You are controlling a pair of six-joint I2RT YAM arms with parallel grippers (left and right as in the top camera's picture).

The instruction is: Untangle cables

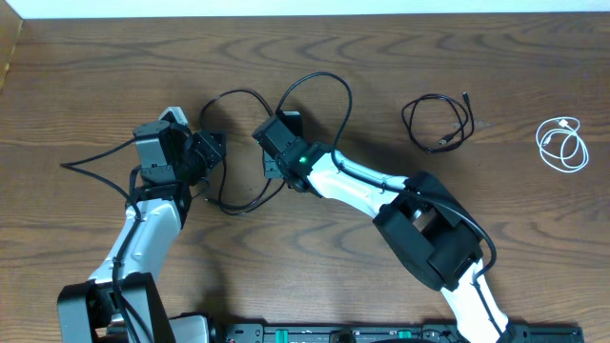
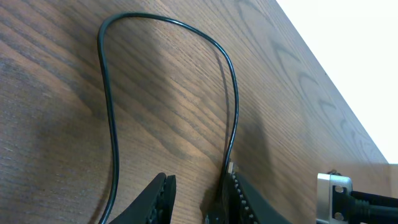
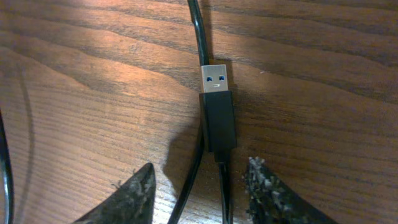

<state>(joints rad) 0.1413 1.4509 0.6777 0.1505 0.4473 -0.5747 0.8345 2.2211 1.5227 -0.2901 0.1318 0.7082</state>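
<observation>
A long black cable [image 1: 329, 75] loops across the table's middle between both arms. My left gripper [image 1: 212, 152] sits raised over its left part. In the left wrist view the cable [image 2: 111, 124] arcs ahead, and its small plug end [image 2: 227, 171] lies on the table below the right finger, with bare wood showing between the jaws of the open left gripper [image 2: 198, 175]. My right gripper [image 3: 200, 167] stands open astride two black strands, just behind a black USB plug [image 3: 217, 118] lying flat. A second black cable [image 1: 438, 124] and a white cable [image 1: 562, 143] lie coiled apart at the right.
The table's far edge [image 1: 305, 14] runs along the top. The right arm [image 1: 419, 224] stretches diagonally from the lower right. A thicker black arm wire [image 1: 95, 157] trails off to the left of the left arm.
</observation>
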